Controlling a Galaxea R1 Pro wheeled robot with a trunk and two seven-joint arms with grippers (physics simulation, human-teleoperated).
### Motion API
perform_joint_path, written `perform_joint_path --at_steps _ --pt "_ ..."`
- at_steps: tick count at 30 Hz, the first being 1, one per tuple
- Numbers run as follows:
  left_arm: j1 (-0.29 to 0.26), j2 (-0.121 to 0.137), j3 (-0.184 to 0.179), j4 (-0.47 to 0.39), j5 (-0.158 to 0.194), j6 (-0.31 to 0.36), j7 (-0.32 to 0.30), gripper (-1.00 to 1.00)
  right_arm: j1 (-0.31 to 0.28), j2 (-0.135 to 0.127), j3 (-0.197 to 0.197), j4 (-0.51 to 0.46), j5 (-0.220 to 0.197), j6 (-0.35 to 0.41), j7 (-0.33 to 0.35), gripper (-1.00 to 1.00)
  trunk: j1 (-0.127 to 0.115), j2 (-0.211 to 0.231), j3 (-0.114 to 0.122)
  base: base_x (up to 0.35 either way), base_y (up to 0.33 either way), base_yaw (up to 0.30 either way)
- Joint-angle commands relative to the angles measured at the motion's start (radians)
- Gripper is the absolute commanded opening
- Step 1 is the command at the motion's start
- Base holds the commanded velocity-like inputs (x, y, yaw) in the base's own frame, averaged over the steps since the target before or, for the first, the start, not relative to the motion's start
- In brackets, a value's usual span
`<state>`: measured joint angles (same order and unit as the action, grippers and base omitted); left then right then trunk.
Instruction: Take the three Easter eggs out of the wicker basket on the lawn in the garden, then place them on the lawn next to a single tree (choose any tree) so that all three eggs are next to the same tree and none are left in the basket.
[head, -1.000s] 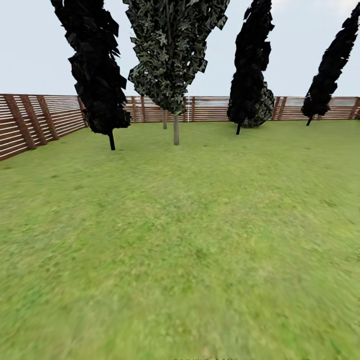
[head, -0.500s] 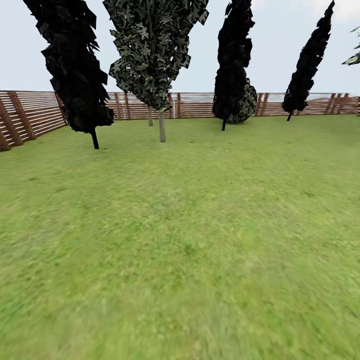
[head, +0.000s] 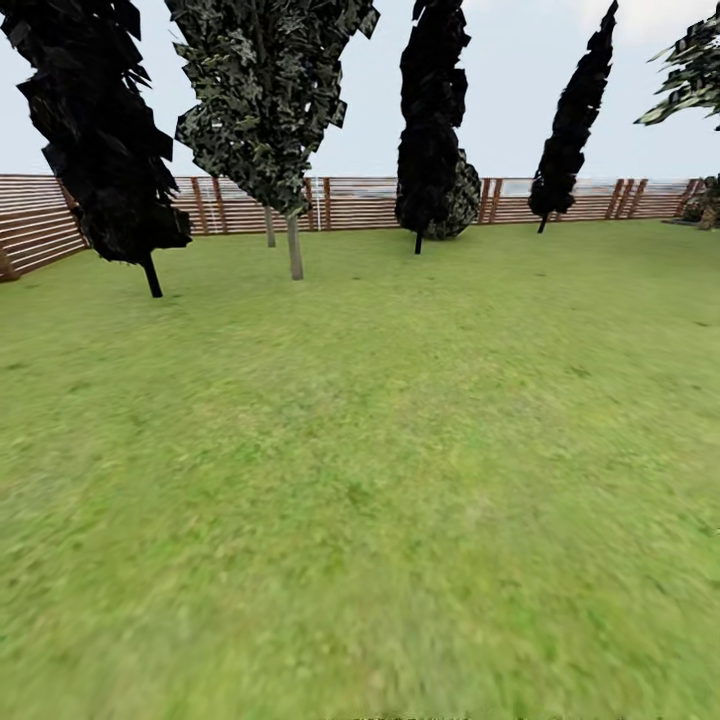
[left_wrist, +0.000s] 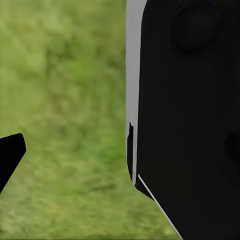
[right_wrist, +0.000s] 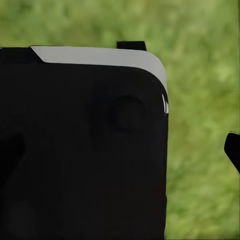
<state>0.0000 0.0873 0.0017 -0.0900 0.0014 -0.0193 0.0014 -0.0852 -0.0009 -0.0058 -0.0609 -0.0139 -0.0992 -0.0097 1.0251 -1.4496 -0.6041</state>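
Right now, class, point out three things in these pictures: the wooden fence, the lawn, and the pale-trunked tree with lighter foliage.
wooden fence (head: 360, 203): head view, on the slats at the far side.
lawn (head: 400, 450): head view, on open grass in the middle.
pale-trunked tree (head: 295, 250): head view, on its thin grey trunk.

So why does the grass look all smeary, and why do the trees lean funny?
In the head view the lawn is sharp far off but smears into blur near the bottom edge, and the thin dark trees tilt outward, which looks like wide-lens distortion. In both wrist views the grass is soft and out of focus behind a big black robot part.
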Motion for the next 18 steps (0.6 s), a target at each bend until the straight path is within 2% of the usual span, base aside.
perform_joint_path --at_steps 1,18 --pt "0.0 0.0 0.0 0.0 0.0 -0.002 0.0 1.0 -0.001 0.0 0.0 0.001 -0.001 -0.004 -0.001 1.0 0.0 0.0 -0.002 0.0 0.0 -0.197" --pt "0.0 0.001 0.0 0.001 0.0 -0.002 0.0 1.0 -0.001 0.001 0.0 0.001 -0.001 -0.002 -0.003 1.0 0.0 0.0 -0.024 0.0 0.0 -0.175"
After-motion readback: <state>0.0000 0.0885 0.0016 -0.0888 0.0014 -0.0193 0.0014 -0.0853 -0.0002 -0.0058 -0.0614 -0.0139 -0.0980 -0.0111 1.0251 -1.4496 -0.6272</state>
